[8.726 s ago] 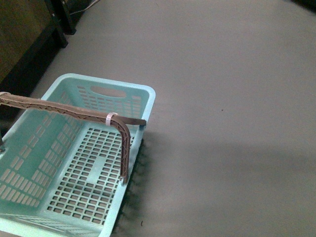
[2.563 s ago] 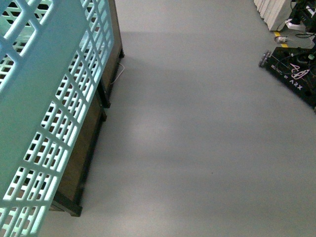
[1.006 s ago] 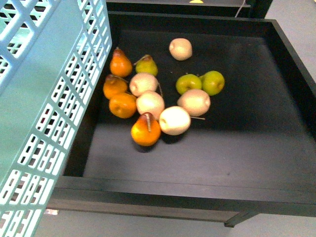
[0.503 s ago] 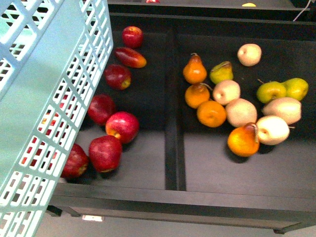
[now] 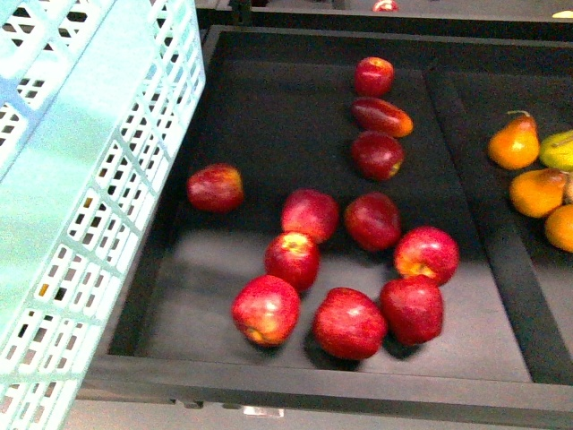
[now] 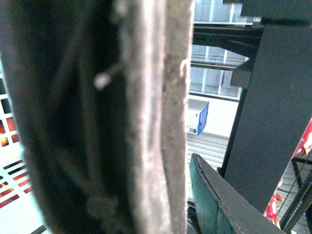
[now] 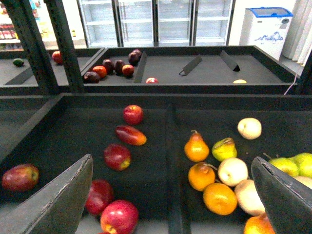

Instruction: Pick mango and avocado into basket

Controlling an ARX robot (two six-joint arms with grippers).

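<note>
The light turquoise basket (image 5: 89,179) hangs tilted at the left of the front view, its slotted wall close to the camera. My left gripper (image 6: 187,200) is shut on the basket's brown ribbed handle (image 6: 151,122), which fills the left wrist view. My right gripper (image 7: 170,204) is open and empty above the black fruit bins, its fingers (image 7: 53,200) wide apart. A long red-and-orange mango-like fruit (image 5: 381,116) lies among red apples; it also shows in the right wrist view (image 7: 130,135). A small dark green fruit (image 7: 18,62), perhaps the avocado, sits on the back shelf.
Several red apples (image 5: 309,269) lie in a black bin (image 5: 313,381) with raised walls. Orange and pale pears (image 7: 219,170) fill the neighbouring bin past a divider (image 7: 170,161). A rear shelf holds dark red fruit (image 7: 117,66). Black rack posts (image 7: 29,44) stand beside it.
The front view has swung from bare floor to the pear bin, then sideways to the apple bin. The basket stays raised at the left of the view.
</note>
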